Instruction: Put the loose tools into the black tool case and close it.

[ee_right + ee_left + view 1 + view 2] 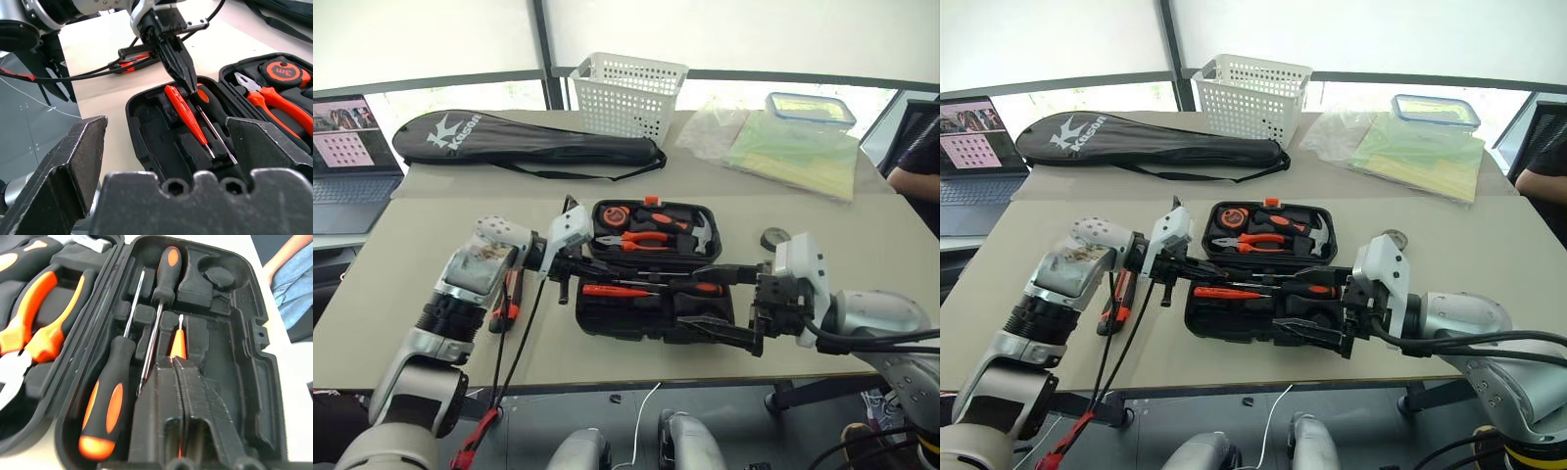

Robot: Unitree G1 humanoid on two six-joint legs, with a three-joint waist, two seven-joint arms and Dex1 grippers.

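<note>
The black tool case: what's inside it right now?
In the black tool case, the near half holds two screwdrivers and a slim orange tester. The far half holds pliers, a hammer and a tape measure. The shut left gripper covers part of the tester.

left arm (pixel 460 294): silver-grey shells, black ribbed joint ring, white wrist block, black and red cables along it | right arm (pixel 871 318): smooth silver forearm, white wrist housing, black cables | gripper fingers (pixel 58 166): black, scuffed metal, round screw holes at base
</note>
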